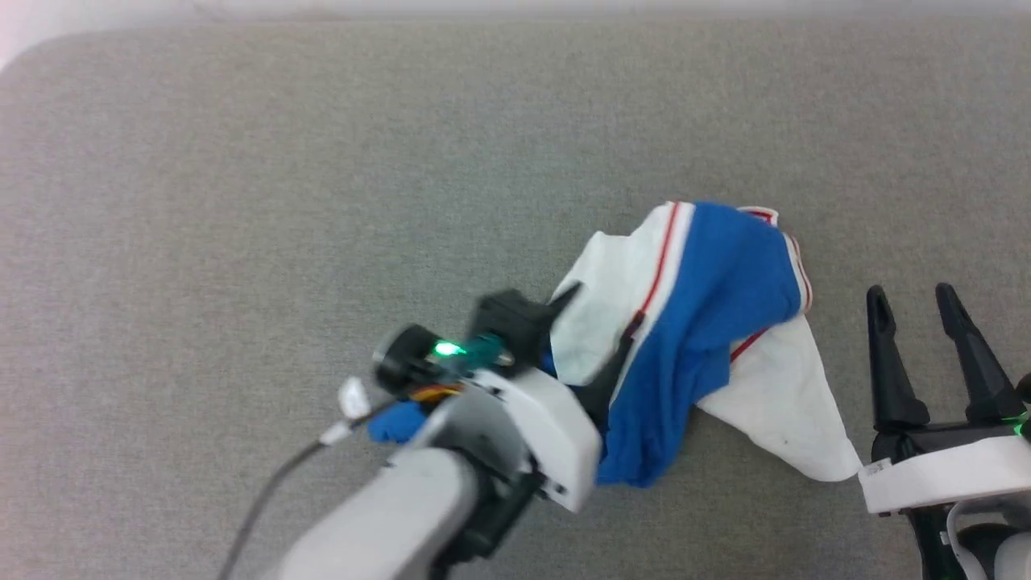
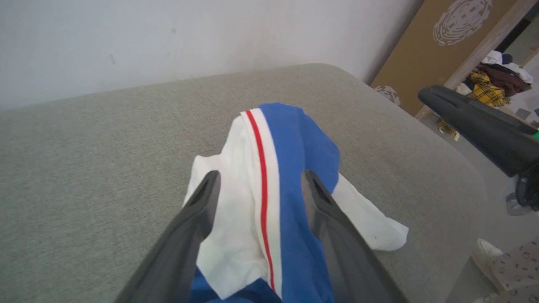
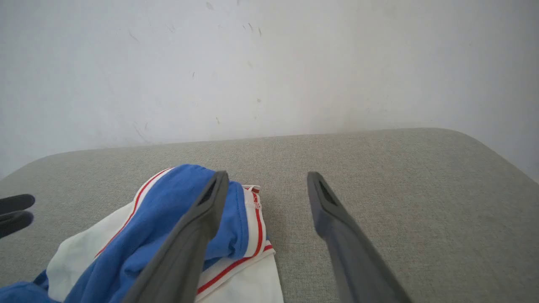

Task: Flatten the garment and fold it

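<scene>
Pale and bulky, the left forearm came in from the bottom of the head view, and its left gripper (image 1: 606, 304) lay over the near left side of the garment (image 1: 709, 306), fingers spread wide with white and blue cloth lying loose between them, not pinched. From the left wrist view the same left gripper (image 2: 261, 174) straddled a white band with a thin red stripe, the garment (image 2: 290, 139) heaped into a ridge just beyond the tips. The right gripper (image 1: 910, 290) stood just beside the heap on its right, fingers parted and empty; in its own view the right gripper (image 3: 267, 174) had bare grey cushion (image 3: 400, 168) between its tips and the garment (image 3: 168, 198) bunched to the left of them. The shirt was crumpled and doubled over itself, so flattening looked barely begun. To do it well, each gripper should probably take a separate outer edge, such as the white sleeve corner that reached toward the right gripper's base and a hem on the opposite side, then draw them apart low over the cushion, not lift the bundle whole. The heap sat right of the middle of the grey cushion (image 1: 322, 161), with wide open cushion to the left and beyond it, so spreading leftward seemed safest. The cushion's rounded right edge lay near, and its far edge met a wall (image 3: 252, 63).
</scene>
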{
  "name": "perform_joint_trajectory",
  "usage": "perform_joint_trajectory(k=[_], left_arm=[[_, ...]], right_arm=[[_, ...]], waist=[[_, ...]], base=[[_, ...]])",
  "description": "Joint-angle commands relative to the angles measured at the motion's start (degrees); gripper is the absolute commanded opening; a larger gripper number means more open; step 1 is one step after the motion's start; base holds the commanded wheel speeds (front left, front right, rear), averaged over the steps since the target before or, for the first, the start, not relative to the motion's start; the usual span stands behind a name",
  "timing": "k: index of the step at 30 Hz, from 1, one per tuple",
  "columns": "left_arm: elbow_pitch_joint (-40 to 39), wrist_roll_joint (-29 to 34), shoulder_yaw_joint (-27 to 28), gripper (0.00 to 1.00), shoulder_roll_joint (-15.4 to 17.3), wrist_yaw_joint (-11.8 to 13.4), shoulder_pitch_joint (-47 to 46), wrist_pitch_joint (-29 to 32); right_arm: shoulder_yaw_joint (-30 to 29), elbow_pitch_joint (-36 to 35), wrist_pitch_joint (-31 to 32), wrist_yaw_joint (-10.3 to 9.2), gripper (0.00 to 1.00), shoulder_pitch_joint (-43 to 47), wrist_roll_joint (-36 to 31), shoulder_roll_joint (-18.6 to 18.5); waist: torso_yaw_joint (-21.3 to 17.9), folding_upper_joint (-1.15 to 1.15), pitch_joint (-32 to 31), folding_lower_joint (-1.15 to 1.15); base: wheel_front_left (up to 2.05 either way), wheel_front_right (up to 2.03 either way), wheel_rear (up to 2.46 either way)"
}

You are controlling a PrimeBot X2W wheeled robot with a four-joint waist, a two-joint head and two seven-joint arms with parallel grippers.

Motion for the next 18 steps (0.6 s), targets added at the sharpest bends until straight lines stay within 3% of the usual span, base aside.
perform_joint_trajectory(k=[1,4,6,18], left_arm=[[-2.36,-0.31,1.58,1.00,1.70,1.19,0.72,0.91],[-4.28,1.28,2.98,1.00,4.97,2.81,-0.34,3.04],[-3.64,1.96,2.76,1.00,5.93,2.53,-1.68,4.54],[10.43,1.33,-0.23,1.00,0.23,-3.12,-13.30,9.15]], right_arm=[[0.29,0.01,-0.08,-0.05,1.00,0.48,0.33,0.17],[0.47,-0.36,0.12,-0.05,1.00,0.56,0.29,0.17],[0.69,-0.70,0.27,-0.05,1.00,0.44,0.20,0.17],[1.29,-1.29,0.70,-0.05,1.00,-1.64,0.04,0.17]], waist=[[0.80,0.00,-1.33,0.01],[0.98,0.00,-1.28,0.01],[0.91,0.00,-0.81,0.01],[-1.38,0.00,4.37,0.01]], base=[[0.00,0.00,0.00],[0.00,0.00,0.00],[0.00,0.00,0.00],[0.00,0.00,0.00]])
